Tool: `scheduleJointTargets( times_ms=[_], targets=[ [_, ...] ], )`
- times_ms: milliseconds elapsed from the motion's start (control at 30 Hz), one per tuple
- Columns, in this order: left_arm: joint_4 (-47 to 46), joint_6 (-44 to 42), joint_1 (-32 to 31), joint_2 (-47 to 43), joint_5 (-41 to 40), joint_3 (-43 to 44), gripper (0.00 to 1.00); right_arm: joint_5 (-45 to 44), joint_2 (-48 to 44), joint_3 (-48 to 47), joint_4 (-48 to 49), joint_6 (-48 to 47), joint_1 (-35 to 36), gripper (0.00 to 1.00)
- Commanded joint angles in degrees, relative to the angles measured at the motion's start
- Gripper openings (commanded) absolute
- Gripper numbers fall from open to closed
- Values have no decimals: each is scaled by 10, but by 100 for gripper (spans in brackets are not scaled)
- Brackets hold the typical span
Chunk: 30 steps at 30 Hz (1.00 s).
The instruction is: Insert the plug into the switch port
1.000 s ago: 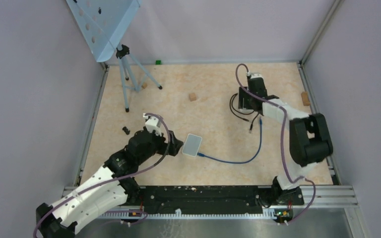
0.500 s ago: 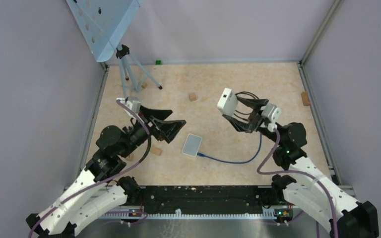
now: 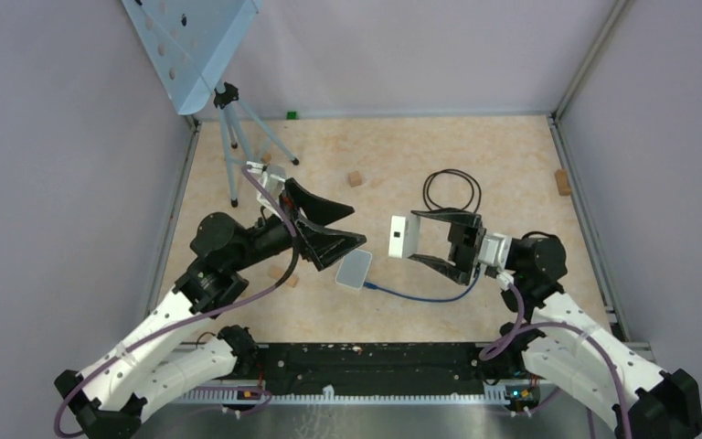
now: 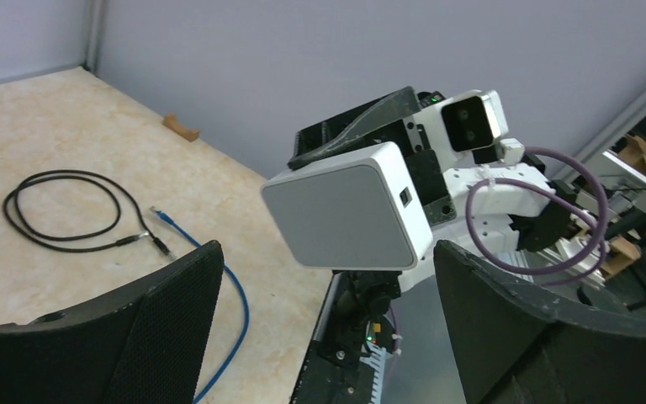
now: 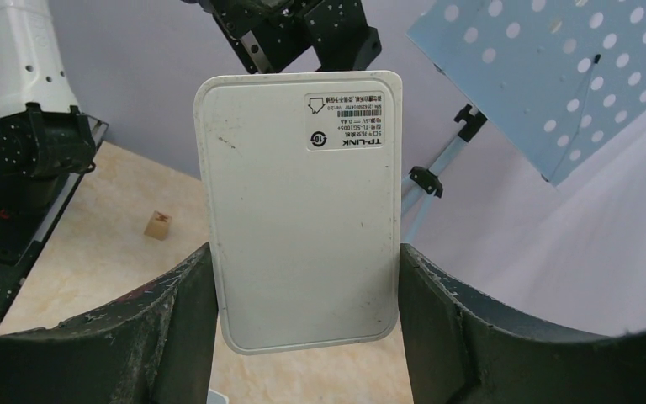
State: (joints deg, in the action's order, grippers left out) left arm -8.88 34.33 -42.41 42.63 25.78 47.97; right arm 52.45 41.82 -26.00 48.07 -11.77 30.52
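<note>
White plastic, smooth, pinched only by its long edges — that is how your right fingers (image 5: 172, 320) clamp the switch (image 5: 303, 210), which hangs in the air just right of the flat white box (image 3: 355, 269) lying on the table (image 3: 393, 146). I judge that a firm push from a plug could make it swivel or slide in that grip.

Your left fingers (image 4: 160, 320) are spread wide with nothing in them, hovering over the far left side of that box. The plug (image 4: 155, 214) lies on the table further right of the box and a little beyond it, at the free end of the blue cable (image 3: 425, 297). From above it is hidden under the right arm (image 3: 585, 338), so reaching it means passing close to that arm — a knock is likely if you hurry.

The cable's other end runs up to the box's near corner. Whether it is seated there I cannot tell, but a tug could drag the box. A square port shows clearly in the switch's side face, but you may offer the wrong face.

The table is beige and marbled, with small wooden blocks (image 3: 356, 177) scattered beyond the box and a black cable coil (image 4: 8, 206) to its far right. Pale lilac walls (image 3: 402, 55) close it in. A tripod (image 3: 233, 146) carrying a blue perforated panel (image 3: 187, 46) stands to the far left of the box.
</note>
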Motion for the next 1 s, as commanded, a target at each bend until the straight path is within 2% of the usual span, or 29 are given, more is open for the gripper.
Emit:
scheduleJointTargets(
  times_ms=[0, 167, 267, 400, 533, 633, 767, 967],
  targets=[
    [-85, 23, -10, 7, 60, -4, 99, 24, 20, -26, 65, 7, 26, 5],
    [-32, -26, -42, 28, 15, 27, 99, -9, 39, -46, 5, -20, 57, 2],
    [-11, -61, -68, 39, -12, 35, 99, -41, 50, -44, 38, 12, 66, 1],
    [-45, -108, -89, 16, -34, 7, 99, -140, 69, -28, 146, 205, 66, 0],
    [-106, -173, -90, -21, -33, -23, 99, -170, 91, -23, 191, 388, 66, 0],
    [-129, -240, -90, -26, 18, -20, 99, -140, 104, -13, 248, 483, 67, 0],
    [-147, -305, -90, -11, 89, -9, 99, -47, 132, -30, 322, 587, 67, 0],
    [-177, -333, -90, 17, 188, 4, 98, 55, 179, -60, 495, 748, 68, 0]
  ],
)
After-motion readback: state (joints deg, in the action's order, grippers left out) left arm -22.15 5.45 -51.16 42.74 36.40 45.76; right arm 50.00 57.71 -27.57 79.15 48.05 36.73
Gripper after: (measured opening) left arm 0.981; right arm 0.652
